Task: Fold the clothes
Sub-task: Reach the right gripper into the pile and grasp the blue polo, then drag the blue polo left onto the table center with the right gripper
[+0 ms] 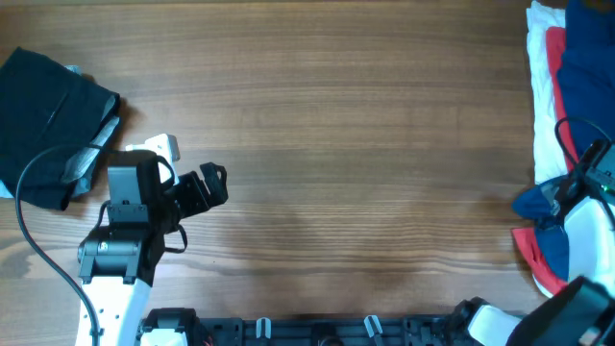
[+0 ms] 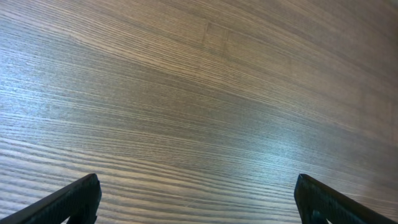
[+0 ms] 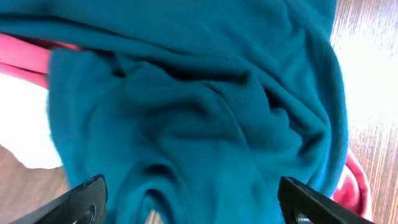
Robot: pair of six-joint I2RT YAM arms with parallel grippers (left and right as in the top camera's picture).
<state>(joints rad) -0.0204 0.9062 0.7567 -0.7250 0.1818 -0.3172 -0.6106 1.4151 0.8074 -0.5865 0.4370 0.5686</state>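
Observation:
The clothes lie heaped at the table's right edge: a royal-blue shirt (image 1: 588, 67) on top of a red tee (image 1: 554, 48) and a white garment (image 1: 544, 106). My right gripper (image 1: 544, 200) is down on a bunched corner of the blue shirt. In the right wrist view its jaws (image 3: 191, 185) stand open, wide apart, with rumpled blue shirt (image 3: 186, 93) filling the space between them. Red tee (image 3: 25, 53) and white garment (image 3: 22, 124) peek out at the left. My left gripper (image 1: 213, 183) hovers open over bare wood (image 2: 198, 183), holding nothing.
A dark folded garment (image 1: 48, 106) lies at the far left with a pale cloth (image 1: 91, 159) sticking out beneath it. A black cable (image 1: 29, 221) loops beside the left arm. Bare wooden table (image 1: 365, 144) stretches between the two arms.

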